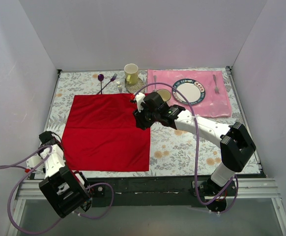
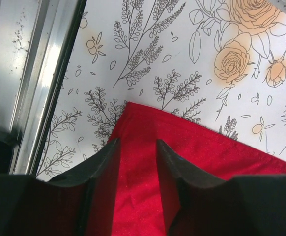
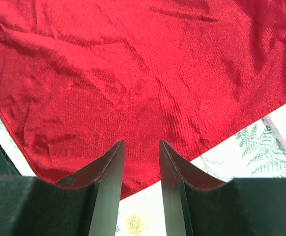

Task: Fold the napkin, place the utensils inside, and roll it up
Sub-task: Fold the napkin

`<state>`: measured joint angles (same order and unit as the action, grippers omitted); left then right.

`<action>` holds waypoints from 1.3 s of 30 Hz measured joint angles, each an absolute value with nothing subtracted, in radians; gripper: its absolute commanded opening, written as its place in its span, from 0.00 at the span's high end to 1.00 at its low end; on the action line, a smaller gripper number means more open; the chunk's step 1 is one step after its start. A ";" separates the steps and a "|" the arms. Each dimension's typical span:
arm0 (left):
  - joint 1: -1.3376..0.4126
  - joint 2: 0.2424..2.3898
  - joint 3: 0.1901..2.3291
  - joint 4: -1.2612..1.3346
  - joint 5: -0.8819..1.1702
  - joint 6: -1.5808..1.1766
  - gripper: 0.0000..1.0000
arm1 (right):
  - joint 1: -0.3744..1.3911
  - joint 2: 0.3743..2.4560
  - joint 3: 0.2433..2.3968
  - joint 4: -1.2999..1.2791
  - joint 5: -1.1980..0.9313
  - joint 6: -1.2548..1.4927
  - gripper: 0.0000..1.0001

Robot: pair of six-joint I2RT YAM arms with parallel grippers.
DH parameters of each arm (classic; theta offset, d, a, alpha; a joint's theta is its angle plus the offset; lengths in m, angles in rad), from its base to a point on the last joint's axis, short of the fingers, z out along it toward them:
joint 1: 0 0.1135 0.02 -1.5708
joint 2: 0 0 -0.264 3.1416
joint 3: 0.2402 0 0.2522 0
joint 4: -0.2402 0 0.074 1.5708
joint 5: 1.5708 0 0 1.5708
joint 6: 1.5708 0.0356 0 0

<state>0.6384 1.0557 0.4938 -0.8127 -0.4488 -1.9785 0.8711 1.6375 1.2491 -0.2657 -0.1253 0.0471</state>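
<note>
My left claw (image 2: 137, 142) is hanging half open astride the near left corner of the napkin (image 1: 108, 130), gripping nothing. My right claw (image 3: 141, 143) is hovering half open over its right edge. The napkin is lying flat on the flowered table (image 1: 182, 147).

The napkin (image 1: 108, 130) is soft red cloth with a faint sheen and fine weave, the surface (image 2: 182, 39) a smooth matt floral print, the rail (image 2: 30, 73) shiny brushed metal, the left hand (image 2: 137, 141) matt black plastic, the plate (image 1: 188, 92) glossy.
</note>
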 measured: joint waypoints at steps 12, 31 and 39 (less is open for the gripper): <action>0.640 1.005 0.464 -0.784 -0.448 -1.990 1.00 | 0.871 1.637 1.247 -0.264 -0.123 0.045 0.59; 0.641 1.164 0.638 -0.812 -0.406 -1.805 0.36 | 0.871 1.637 1.247 -0.261 -0.127 0.045 0.61; 0.646 1.226 0.645 -0.730 -0.337 -1.639 0.33 | 0.871 1.637 1.247 -0.260 -0.128 0.045 0.61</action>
